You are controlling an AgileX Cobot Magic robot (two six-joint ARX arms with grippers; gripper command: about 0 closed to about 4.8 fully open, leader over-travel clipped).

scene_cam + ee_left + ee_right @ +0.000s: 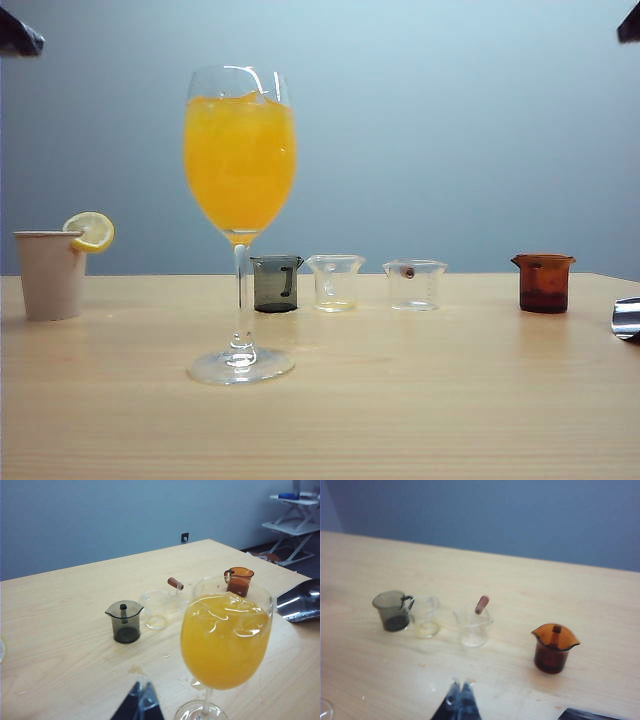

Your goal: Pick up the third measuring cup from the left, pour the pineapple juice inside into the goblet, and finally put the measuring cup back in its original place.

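Both hands hang above a pale wooden counter (400,420) before a blue-grey wall: the left hand (141,705) and right hand (461,702) each show dark fingertips pressed together, holding nothing. Left to right stand a paper cup (50,275) with lemon slice (91,230), the goblet (240,220) of orange drink, a grey cup (275,283), a clear cup (335,282), the third measuring cup (414,284) resting on the counter, and an amber cup (543,282). Only the left wrist view shows a wall socket (185,537) and white racks (295,515).
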